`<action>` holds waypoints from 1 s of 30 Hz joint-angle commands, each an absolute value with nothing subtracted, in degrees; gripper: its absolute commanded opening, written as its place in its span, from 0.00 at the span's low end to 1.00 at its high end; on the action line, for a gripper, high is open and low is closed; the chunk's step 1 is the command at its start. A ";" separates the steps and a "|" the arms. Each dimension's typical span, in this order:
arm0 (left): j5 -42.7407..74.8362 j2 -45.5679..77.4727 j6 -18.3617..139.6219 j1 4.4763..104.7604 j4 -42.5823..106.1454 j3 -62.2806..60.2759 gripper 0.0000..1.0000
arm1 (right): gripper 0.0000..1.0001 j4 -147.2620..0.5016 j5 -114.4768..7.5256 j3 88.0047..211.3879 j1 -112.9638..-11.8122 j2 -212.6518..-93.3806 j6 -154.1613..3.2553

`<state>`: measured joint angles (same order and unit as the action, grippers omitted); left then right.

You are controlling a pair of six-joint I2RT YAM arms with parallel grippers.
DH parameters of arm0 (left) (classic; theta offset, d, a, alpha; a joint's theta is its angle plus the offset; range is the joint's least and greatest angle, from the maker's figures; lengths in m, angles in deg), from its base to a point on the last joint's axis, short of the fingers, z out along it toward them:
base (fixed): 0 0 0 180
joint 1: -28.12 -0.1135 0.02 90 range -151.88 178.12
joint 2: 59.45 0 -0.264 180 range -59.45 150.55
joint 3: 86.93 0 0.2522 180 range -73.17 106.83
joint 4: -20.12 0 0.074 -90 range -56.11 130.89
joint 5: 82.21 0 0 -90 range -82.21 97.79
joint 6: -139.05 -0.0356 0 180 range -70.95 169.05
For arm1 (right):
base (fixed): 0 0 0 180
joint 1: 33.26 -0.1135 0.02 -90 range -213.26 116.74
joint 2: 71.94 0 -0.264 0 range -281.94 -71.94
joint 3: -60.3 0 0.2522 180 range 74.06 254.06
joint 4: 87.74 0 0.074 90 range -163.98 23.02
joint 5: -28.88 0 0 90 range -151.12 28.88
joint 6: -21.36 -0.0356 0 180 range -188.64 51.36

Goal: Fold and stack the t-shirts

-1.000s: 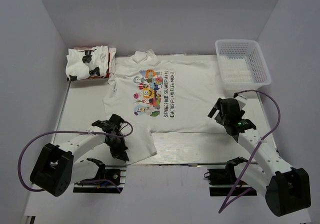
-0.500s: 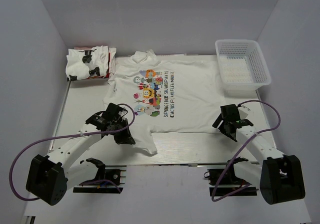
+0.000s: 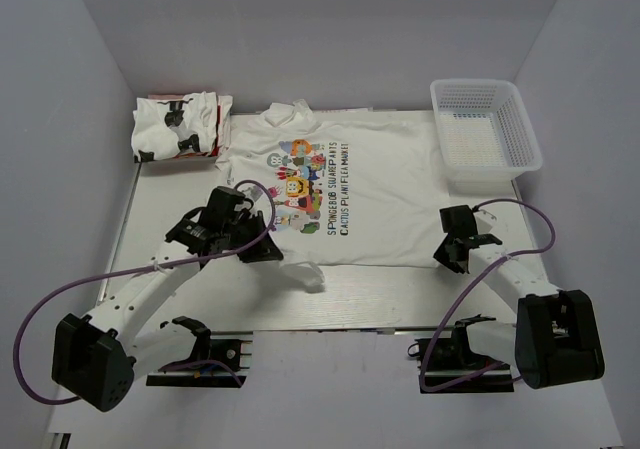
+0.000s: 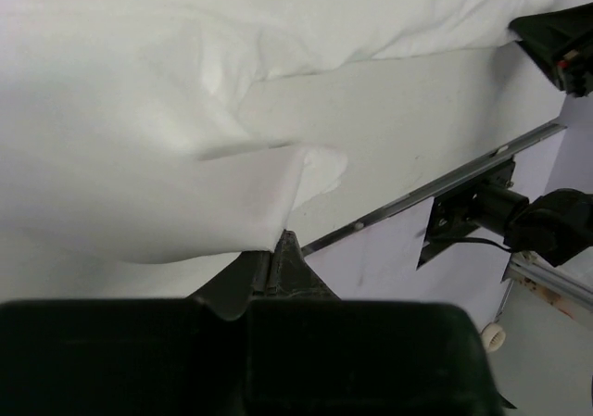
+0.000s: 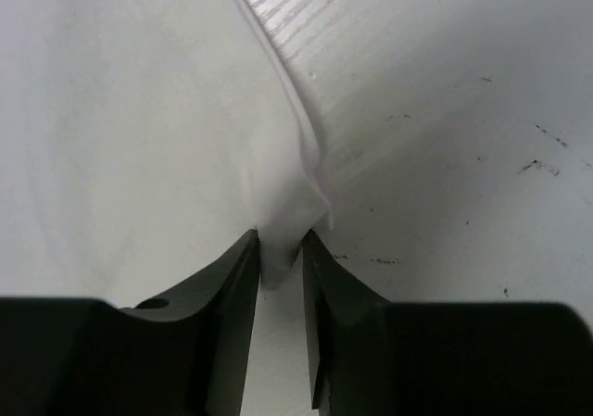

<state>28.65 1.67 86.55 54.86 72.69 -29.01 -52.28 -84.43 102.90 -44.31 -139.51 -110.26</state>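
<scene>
While the left gripper [image 4: 281,246] clamps the limp near-left corner of the white printed t-shirt [image 3: 380,184], now dragged farther from the near edge than a second ago, the right gripper [image 5: 280,254] is closing on its creased near-right hem. Folded t-shirts [image 3: 180,127] occupy the far-left corner, a mesh basket [image 3: 485,174] the far-right.

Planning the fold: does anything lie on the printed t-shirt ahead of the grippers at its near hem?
Nothing visible does. Beyond the left gripper and right gripper the printed t-shirt lies bare; the mesh basket sits beside its bottom hem, the folded t-shirts beside its collar end.
</scene>
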 commanded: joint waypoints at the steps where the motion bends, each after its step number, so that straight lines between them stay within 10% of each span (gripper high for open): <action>1: 29.85 1.72 85.35 54.57 67.91 -25.89 0.00 | 0.30 -54.90 -82.30 103.15 -44.42 -139.35 -110.74; 4: 29.06 2.25 84.73 54.05 65.97 -24.49 0.00 | 0.00 -55.51 -82.82 104.73 -44.51 -140.57 -109.60; 30: -8.38 25.26 75.16 46.23 48.92 -1.20 0.00 | 0.00 -51.21 -87.13 135.04 -43.90 -159.98 -104.32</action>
